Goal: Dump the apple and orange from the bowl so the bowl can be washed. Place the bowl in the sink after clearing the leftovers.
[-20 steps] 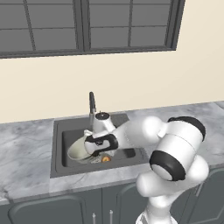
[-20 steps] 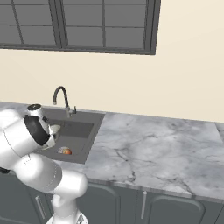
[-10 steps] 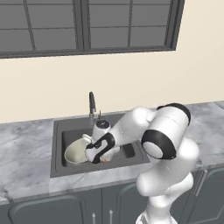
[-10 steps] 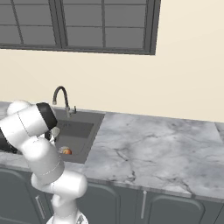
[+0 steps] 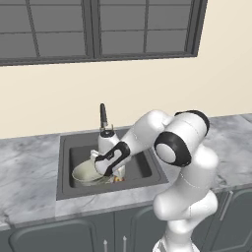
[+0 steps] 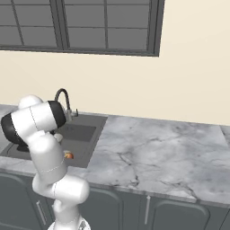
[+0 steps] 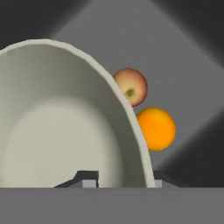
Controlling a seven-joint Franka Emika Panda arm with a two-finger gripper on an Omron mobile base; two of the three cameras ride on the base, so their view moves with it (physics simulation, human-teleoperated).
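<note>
The pale cream bowl point(image 5: 84, 173) rests in the dark sink point(image 5: 143, 167), toward its left side. My gripper point(image 5: 111, 173) is down at the bowl's right rim. In the hand view the bowl point(image 7: 65, 131) stands close, and my gripper point(image 7: 121, 180) straddles its wall: one fingertip point(image 7: 87, 177) is inside with a clear gap to the wall, the other is just outside. The jaws are open. Beyond the rim, the red apple point(image 7: 131, 86) and the orange point(image 7: 156, 128) lie side by side on the sink floor, outside the bowl. The orange point(image 6: 68, 156) also peeks out beside my arm.
A dark upright faucet point(image 5: 103, 116) stands at the back of the sink, close behind my hand. Grey marble counter point(image 6: 161, 152) stretches to the right of the basin. A wall with a window rises behind.
The bowl has come down and slightly left, and now sits lower in the sink. The jaws have parted from the bowl's rim. The fruits stay on the sink floor.
</note>
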